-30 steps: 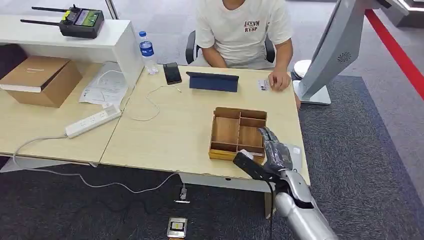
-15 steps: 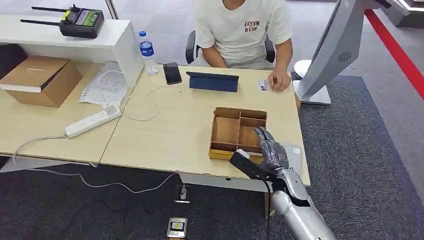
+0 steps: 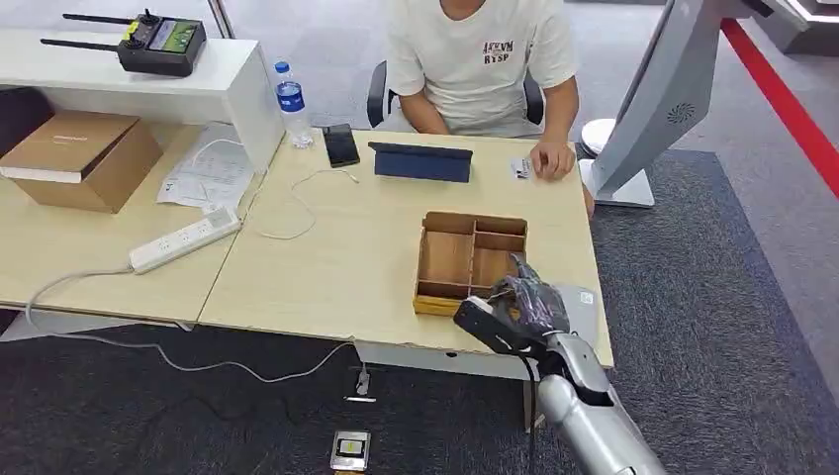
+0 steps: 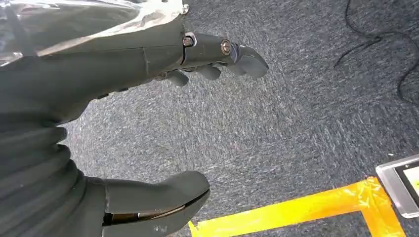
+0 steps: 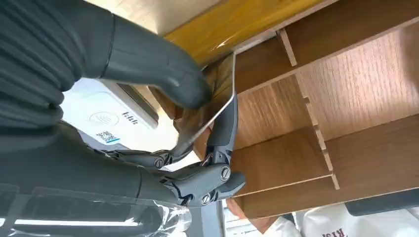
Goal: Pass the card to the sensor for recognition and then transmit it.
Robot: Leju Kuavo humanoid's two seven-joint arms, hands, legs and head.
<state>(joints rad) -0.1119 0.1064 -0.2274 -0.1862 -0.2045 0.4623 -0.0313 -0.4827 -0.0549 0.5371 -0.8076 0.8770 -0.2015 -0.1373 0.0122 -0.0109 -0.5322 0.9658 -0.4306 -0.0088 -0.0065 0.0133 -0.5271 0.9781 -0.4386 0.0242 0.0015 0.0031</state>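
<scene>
Lower centre of the head view: dark grey carpet [image 3: 198, 416], with a small screened device [image 3: 349, 451] lying on it and a cable trailing beside it. In the left wrist view the left hand [image 4: 123, 113] hangs over the same carpet, fingers [image 4: 237, 52] spread wide and holding nothing; yellow tape [image 4: 296, 212] marks the floor at the lower right of that frame. Lower right of the head view: the right hand [image 3: 526, 307] sits at the near edge of the light wood counter [image 3: 326, 257], over the near right corner of the wooden divided tray [image 3: 470, 259]. The right wrist view shows its thumb and fingers [image 5: 222, 133] pinching the card [image 5: 212, 106], a thin clear piece held edge-on just above a tray compartment. Just beside the hand lies the white card sensor [image 5: 106, 118], bearing a contactless mark and a code label. Mid frame, left: a white power strip [image 3: 184, 239] with its cord, loose papers [image 3: 208, 178] and a cardboard box [image 3: 79, 158]. Far edge of the counter: a water bottle [image 3: 290, 104], a black phone [image 3: 340, 144] and a dark blue tablet case [image 3: 421, 162]. A seated person [image 3: 480, 64] in a white shirt rests a hand [image 3: 552, 158] there. Upper left: a white shelf [image 3: 129, 84] carrying a remote controller [image 3: 158, 42]. Upper right: a grey stand [image 3: 663, 109]; a red floor stripe [image 3: 782, 99] runs beyond it.
</scene>
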